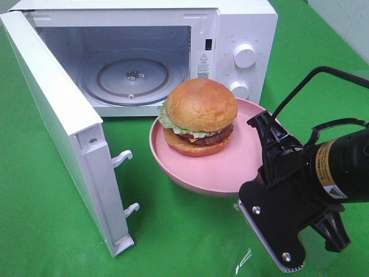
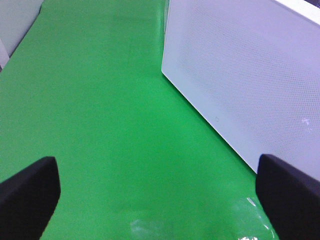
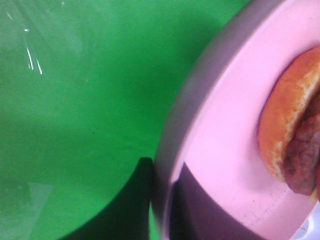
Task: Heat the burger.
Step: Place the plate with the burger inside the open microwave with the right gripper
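The burger, with a golden bun, lettuce and a dark patty, sits on a round pink plate just in front of the open microwave. My right gripper is at the plate's right rim, with its fingers closed over the edge. The right wrist view shows the rim running between them and the burger close by. My left gripper is open and empty over the green cloth, beside the outer face of the microwave door. It is out of the high view.
The microwave door stands swung open to the left, with its latches pointing toward the plate. The glass turntable lies inside the cavity. Two knobs are on the right panel. Green cloth covers the table.
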Motion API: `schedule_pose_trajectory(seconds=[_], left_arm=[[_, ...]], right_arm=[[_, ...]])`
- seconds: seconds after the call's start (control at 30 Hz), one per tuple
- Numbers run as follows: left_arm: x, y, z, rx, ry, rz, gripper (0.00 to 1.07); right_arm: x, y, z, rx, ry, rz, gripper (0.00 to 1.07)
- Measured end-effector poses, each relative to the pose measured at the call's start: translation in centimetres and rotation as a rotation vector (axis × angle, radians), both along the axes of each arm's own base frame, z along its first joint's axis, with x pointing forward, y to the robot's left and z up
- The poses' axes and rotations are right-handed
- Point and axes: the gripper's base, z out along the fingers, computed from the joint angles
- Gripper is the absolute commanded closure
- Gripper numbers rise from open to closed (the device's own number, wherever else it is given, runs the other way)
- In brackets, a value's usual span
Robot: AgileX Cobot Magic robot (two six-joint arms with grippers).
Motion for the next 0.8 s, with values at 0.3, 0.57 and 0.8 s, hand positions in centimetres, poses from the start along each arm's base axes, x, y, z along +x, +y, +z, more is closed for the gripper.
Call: schedule_pose_trajectory(seconds=[0.3,0.57,0.8], left_arm=[[0.0,0.0,0.0,0.0,0.0,0.0,0.08],[0.0,0.0,0.0,0.0,0.0,0.0,0.08],[0.0,0.0,0.0,0.0,0.0,0.0,0.08]], right_arm=[[0.9,-0.7,0.1,-0.035,-0.045,0.125,1.07],[2.1,-1.6,0.3,0.0,-0.07,0.118,1.07],[2.6,-2.2,0.4,0.012,-0.075,0.112,1.07]])
